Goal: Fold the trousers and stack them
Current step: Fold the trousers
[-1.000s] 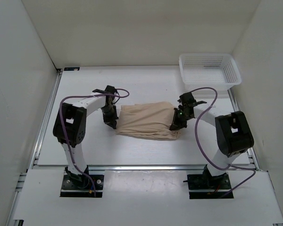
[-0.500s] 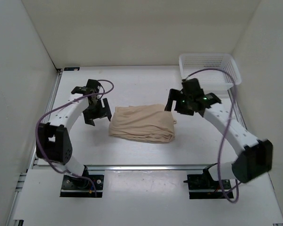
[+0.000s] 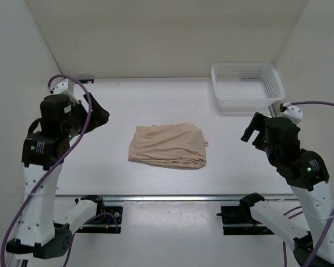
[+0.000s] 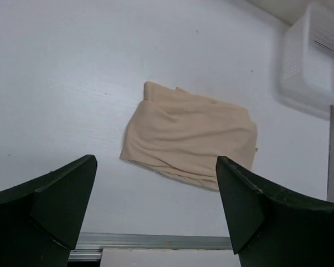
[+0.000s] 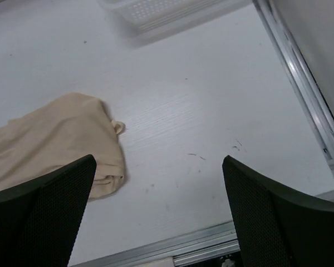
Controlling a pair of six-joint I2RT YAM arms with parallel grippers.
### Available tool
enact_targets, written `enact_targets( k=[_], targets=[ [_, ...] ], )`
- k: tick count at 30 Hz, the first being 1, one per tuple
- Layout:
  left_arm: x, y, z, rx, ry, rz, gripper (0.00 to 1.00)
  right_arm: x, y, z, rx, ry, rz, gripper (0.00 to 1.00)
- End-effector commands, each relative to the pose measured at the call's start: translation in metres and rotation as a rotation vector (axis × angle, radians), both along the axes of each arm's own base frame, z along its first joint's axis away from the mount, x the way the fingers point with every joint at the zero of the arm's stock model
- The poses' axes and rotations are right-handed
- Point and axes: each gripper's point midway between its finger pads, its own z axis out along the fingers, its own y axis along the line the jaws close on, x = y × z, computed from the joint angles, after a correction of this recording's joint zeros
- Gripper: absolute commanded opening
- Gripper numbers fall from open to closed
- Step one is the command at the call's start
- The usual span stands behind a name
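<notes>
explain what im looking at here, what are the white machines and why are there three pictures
The white machines are two robot arms, a left arm and a right arm, bolted at the near edge of a table. The wide picture comes from a fixed camera above and behind them. The other two come from a small camera on each wrist, so the dark shapes at the bottom are that arm's own fingers. The left end effector and the right end effector are both open, up off the table, holding nothing. Mid-table lies a pair of beige trousers, folded into a compact bundle. A white mesh basket sits at the far right.
</notes>
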Motion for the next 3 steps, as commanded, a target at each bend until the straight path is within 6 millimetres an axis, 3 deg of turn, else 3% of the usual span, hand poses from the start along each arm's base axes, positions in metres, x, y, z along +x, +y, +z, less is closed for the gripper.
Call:
enact_targets(
  k=[1, 3],
  targets=[
    [-0.0089, -0.0027, 0.0109, -0.037, -0.049, -0.006, 0.99, -0.0217, -0.0295, -0.0088, -0.052, 0.015, -0.112, 0.99],
    [-0.0146, -0.0034, 0.0158, -0.045, -0.069, -0.015, 0.99, -0.0300, -0.0332, -0.0140, -0.051, 0.028, -0.117, 0.99]
  ],
)
